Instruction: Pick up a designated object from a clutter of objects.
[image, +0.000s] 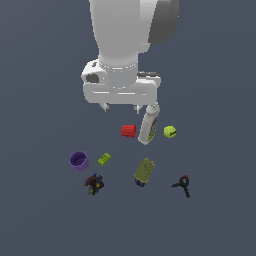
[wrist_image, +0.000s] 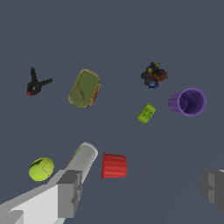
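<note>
A small black clamp (image: 182, 185) (wrist_image: 37, 83) with thin splayed legs and a red-orange spot lies alone on the dark floor at the exterior view's lower right. My gripper (image: 120, 107) (wrist_image: 142, 192) hangs open and empty well above the clutter, over the red cup (image: 128, 131) (wrist_image: 114, 166) and the designated object, the white bottle (image: 148, 125) (wrist_image: 83, 157). It is far from the clamp. One finger (wrist_image: 70, 192) covers part of the bottle in the wrist view.
A yellow-green ball (image: 170, 131) (wrist_image: 41, 169) lies beside the bottle. An olive can (image: 144, 171) (wrist_image: 84, 88) is the clamp's nearest neighbour. A green block (image: 104, 159) (wrist_image: 146, 113), purple cup (image: 79, 160) (wrist_image: 188, 102) and dark toy (image: 94, 184) (wrist_image: 153, 75) sit further toward the exterior view's left.
</note>
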